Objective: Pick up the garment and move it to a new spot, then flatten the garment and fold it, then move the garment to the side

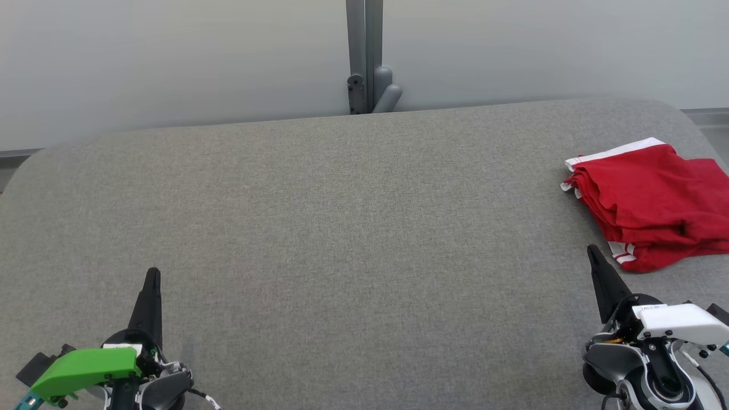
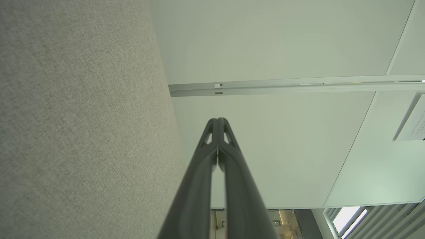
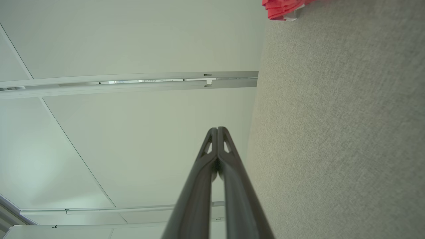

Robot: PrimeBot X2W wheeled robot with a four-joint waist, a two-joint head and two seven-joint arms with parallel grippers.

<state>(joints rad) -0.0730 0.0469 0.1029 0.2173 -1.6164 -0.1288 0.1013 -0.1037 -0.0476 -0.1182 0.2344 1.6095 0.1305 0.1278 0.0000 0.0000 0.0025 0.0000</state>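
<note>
A red garment (image 1: 655, 199) with white trim lies folded in a small stack at the right edge of the grey fabric surface (image 1: 342, 228); its corner also peeks in at the top of the right wrist view as the garment (image 3: 282, 8). My right gripper (image 1: 592, 250) stands just below and left of it, apart from the cloth, fingers pressed together with nothing between them. The same shut right gripper (image 3: 217, 128) points past the surface's edge. At the lower left my left gripper (image 1: 152, 273) is shut and empty, far from the garment; the left gripper (image 2: 218, 119) shows its tips touching.
A grey metal post (image 1: 364, 57) with a hinge stands behind the surface's far edge against a pale wall. The grey surface curves off at its left and right far corners.
</note>
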